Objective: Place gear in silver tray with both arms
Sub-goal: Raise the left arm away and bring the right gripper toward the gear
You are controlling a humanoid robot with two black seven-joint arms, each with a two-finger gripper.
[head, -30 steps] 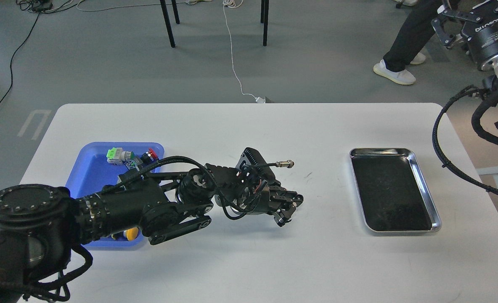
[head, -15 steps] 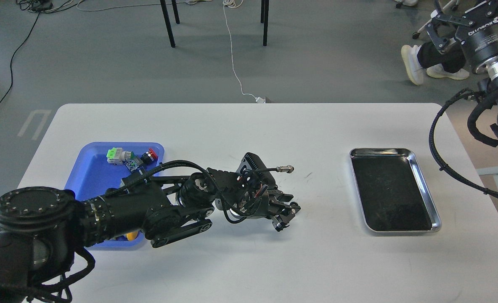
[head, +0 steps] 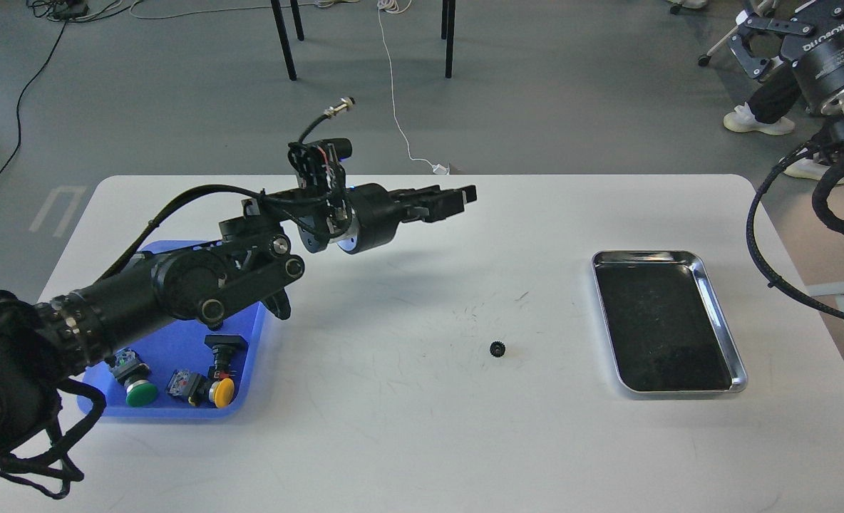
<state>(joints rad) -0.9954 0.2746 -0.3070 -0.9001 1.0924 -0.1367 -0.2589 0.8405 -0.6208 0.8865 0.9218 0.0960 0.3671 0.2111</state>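
A small black gear (head: 497, 349) lies alone on the white table, left of the silver tray (head: 739, 370). The tray is empty, with a dark reflective bottom. My left gripper (head: 468, 201) is raised high above the table, up and left of the gear. It points right, its fingers a little apart with nothing between them. My right arm (head: 832, 64) hangs at the top right corner, off the table. Its gripper (head: 753, 39) is cut by the frame edge, and I cannot tell how its fingers stand.
A blue plastic tray (head: 179, 415) sits at the table's left under my left arm, holding a green button (head: 139, 392), a yellow button (head: 222, 390) and other switch parts. A person's feet and chair legs are on the floor beyond the table.
My left gripper was low on the table around the gear. It has let the gear go and swung up and back to the left. The gear stays on the table.
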